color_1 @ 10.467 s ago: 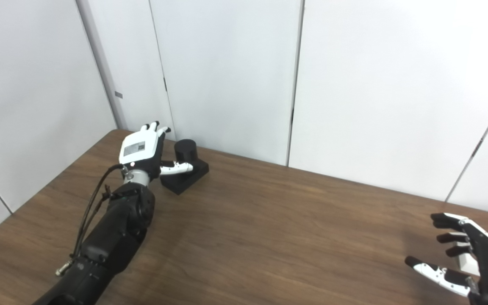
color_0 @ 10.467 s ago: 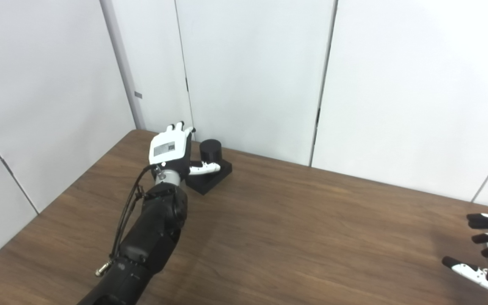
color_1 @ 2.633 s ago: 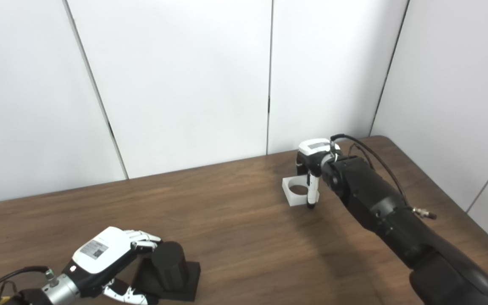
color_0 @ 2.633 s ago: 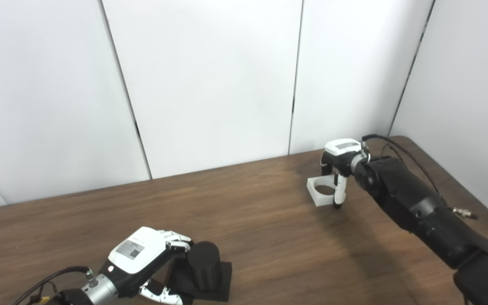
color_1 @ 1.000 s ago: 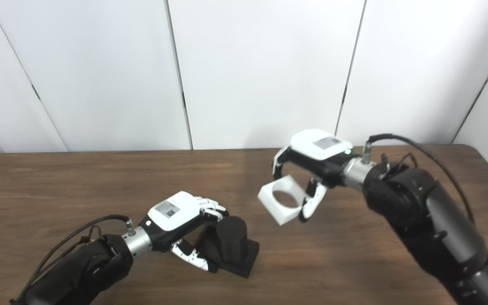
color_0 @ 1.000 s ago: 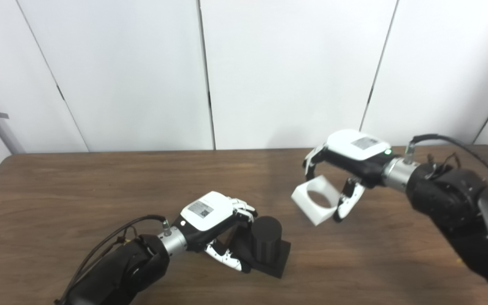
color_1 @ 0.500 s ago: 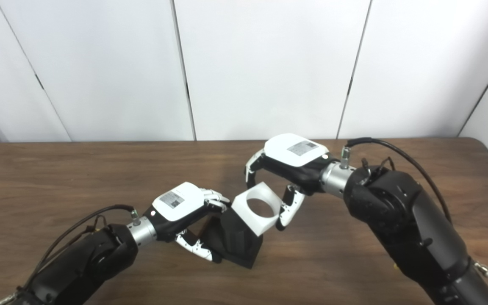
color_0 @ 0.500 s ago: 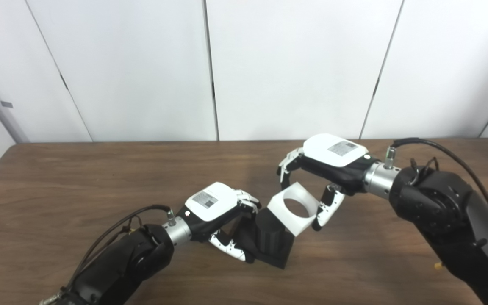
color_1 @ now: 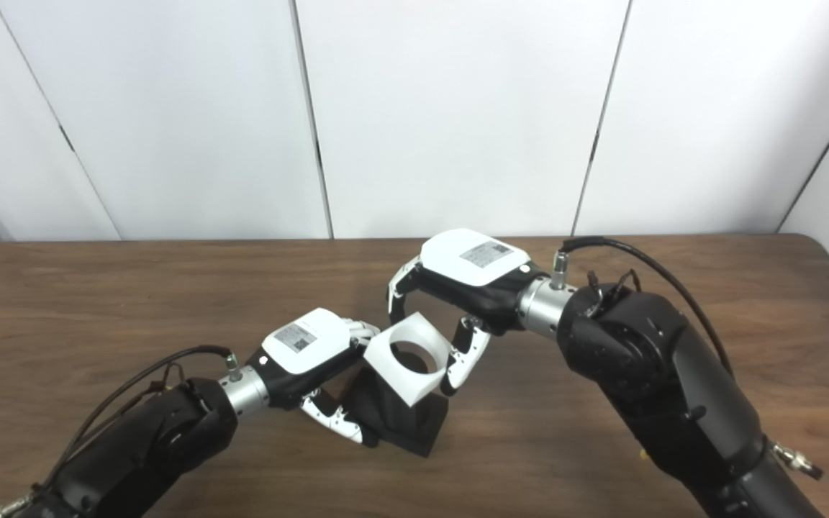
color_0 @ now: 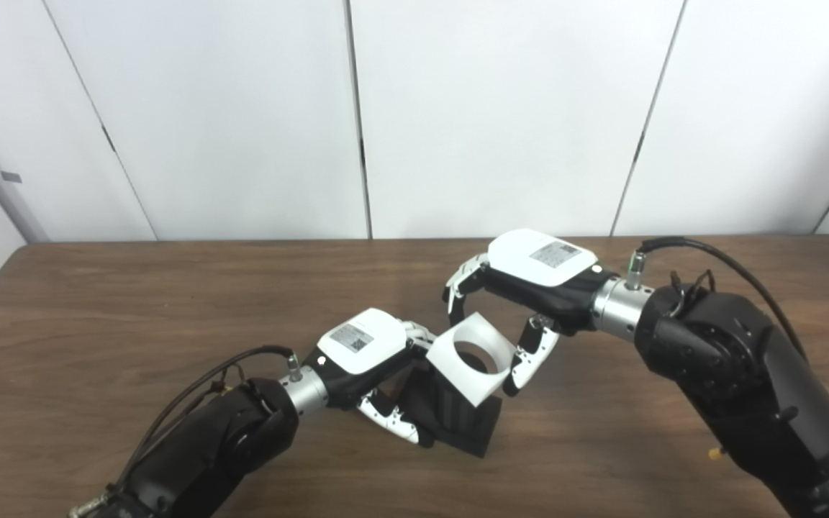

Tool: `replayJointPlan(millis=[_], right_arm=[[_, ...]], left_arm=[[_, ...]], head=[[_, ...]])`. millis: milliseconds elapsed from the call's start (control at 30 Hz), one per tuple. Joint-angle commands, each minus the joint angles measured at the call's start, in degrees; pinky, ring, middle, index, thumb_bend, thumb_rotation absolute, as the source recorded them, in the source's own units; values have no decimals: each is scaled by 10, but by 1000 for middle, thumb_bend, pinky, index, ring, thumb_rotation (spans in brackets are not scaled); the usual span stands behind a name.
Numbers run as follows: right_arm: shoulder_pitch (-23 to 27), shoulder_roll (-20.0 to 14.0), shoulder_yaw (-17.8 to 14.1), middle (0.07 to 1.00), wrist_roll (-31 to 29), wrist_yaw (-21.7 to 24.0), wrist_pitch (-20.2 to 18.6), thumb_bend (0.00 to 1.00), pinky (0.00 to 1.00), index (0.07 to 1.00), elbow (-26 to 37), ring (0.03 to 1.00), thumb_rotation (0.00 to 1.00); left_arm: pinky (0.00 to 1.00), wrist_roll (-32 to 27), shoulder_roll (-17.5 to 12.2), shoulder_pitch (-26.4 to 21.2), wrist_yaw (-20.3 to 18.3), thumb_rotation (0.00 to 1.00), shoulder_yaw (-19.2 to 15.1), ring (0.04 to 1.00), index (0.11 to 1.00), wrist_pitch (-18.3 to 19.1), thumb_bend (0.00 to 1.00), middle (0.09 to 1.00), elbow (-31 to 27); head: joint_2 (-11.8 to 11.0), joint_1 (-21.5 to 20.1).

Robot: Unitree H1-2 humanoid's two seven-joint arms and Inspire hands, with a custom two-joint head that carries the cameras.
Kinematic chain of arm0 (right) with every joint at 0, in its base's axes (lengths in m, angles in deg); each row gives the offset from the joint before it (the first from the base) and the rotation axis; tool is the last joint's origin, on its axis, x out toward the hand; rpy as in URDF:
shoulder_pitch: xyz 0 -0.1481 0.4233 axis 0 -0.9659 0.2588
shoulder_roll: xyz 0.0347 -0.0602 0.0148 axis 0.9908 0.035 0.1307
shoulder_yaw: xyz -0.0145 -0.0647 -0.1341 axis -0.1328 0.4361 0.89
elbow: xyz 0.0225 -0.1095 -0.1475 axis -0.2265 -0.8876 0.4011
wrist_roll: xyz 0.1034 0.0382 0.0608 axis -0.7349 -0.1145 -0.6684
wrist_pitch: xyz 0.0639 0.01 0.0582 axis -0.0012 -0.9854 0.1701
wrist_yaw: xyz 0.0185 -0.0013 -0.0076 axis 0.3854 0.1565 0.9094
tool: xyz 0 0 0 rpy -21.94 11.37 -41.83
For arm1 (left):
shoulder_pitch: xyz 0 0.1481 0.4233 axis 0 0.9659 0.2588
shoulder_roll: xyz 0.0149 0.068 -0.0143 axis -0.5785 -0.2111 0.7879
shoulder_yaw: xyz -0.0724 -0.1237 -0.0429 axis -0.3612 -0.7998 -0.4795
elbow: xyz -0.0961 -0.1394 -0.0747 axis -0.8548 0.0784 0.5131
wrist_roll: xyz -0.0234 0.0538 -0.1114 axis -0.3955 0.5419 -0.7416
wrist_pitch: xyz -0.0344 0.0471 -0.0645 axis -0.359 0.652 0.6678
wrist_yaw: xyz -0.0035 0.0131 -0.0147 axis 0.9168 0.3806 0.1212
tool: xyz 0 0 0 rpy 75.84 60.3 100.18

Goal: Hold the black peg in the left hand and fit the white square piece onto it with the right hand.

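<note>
Now, the scene, line by line:

Peg: the black peg (color_0: 458, 403) stands on its square black base at the middle of the table (color_0: 98, 302), near the front edge. Only the lower part of the peg shows; the top is hidden behind the white piece.

Piece: the white square piece (color_0: 470, 357) hangs in the air right over the peg's top, tilted so that its round hole faces up and toward the camera. Darkness shows through the hole, but whether the peg's tip has entered it cannot be told.

Right hand: the right hand (color_0: 529, 277) grips the piece from above, fingers on its far edge and thumb on its near right edge, palm down.

Left hand: the left hand (color_0: 364, 352) is closed around the peg and base from the left, fingers curled behind and thumb low in front, bracing it.

Key relation: the piece lies directly above the peg and just right of the left hand, almost touching its fingers. The peg's long axis runs roughly upright, while the hole's axis leans off it.

Judgement: the next move likely calls for levelling the piece, so hole and peg line up, and then pressing down.

Risk: a tilted piece may catch on the peg's rim.
</note>
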Motion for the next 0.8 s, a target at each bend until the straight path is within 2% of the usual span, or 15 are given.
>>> replayJointPlan(millis=[0,367,767], right_arm=[[29,3,-5,770,0,-9,7,523,763,476,11,832,132],[24,12,4,766,0,-21,19,523,755,477,-11,823,133],[20,5,11,766,7,-20,23,523,768,477,-29,825,133]], left_arm=[[751,52,6,25,-63,85,38,821,495,14,518,803,20],[750,48,6,29,-66,84,35,815,495,17,518,800,10],[761,43,3,28,-77,85,35,821,495,22,518,808,3]], head=[[0,1],[5,5],[9,5]])
